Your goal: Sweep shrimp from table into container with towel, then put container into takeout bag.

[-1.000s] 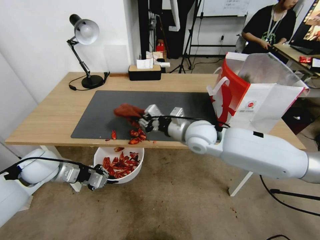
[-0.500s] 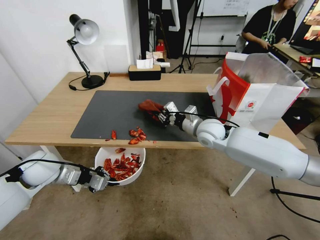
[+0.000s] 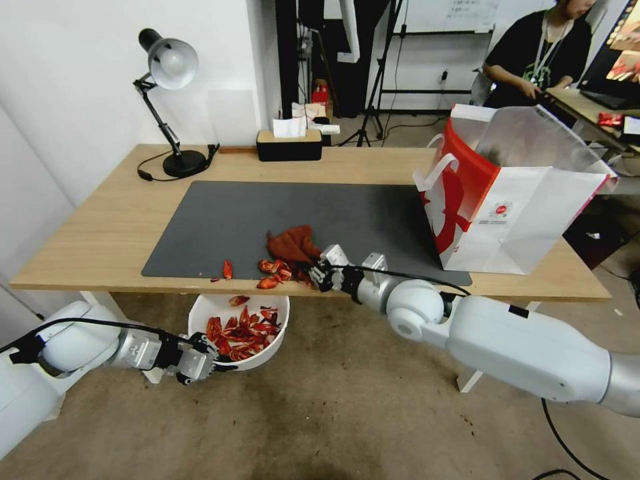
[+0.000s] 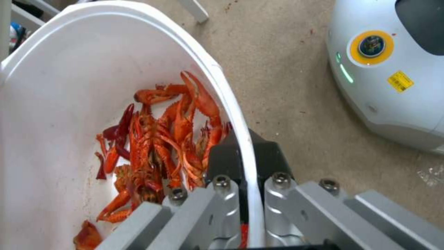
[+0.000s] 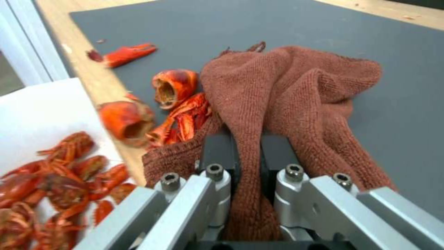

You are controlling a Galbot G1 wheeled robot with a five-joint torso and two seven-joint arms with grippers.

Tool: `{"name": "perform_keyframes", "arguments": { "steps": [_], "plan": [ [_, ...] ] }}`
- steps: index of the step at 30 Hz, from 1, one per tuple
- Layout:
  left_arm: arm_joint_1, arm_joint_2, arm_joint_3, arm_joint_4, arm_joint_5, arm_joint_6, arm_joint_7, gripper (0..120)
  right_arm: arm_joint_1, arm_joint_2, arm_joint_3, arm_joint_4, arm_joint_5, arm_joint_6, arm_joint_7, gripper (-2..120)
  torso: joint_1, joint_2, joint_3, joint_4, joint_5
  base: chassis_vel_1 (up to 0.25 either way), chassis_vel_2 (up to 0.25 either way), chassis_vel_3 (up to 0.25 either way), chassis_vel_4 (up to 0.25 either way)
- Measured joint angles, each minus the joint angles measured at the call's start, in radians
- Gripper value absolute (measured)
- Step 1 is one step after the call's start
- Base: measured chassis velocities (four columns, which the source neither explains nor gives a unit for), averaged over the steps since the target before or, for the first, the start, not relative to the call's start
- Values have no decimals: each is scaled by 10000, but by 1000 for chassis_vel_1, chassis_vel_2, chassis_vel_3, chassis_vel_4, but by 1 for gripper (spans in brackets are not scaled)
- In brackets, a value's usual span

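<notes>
At the worktop (image 3: pixel 100 233) edge, right gripper (image 3: pixel 319 273) jaws pinch the soft, limp towel (image 3: pixel 291 245) mid-fold beside light shrimp (image 3: pixel 275 272), while left gripper (image 3: pixel 215 361) jaws clamp the container (image 3: pixel 265 357) rim.

Rust-brown towel (image 3: pixel 291 245) lies crumpled on the mat beside loose shrimp (image 3: pixel 275 271), above the shrimp-filled container (image 3: pixel 267 350).

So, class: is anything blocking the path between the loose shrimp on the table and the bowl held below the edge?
Nothing visible does. The loose shrimp lie near the table edge, the bowl sits directly below, and the towel is behind them.
</notes>
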Motion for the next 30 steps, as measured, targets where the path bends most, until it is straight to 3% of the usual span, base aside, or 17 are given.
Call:
{"name": "perform_keyframes", "arguments": {
  "steps": [8, 30],
  "plan": [
    [15, -46, 0, -4, 0, -5, 0, 0, -175, 302, -19, 75, -13, -95, 156, 4, 0, 0, -1, -2, -1, 0, 0, 0, 0],
    [-5, -232, -6, 15, -146, -45, -77, 0, 563, 2020, -859, -908, 60, -112, 382, 4, 1, 0, 1, 0, -1, 0, 0, 0, 0]
  ]
}}
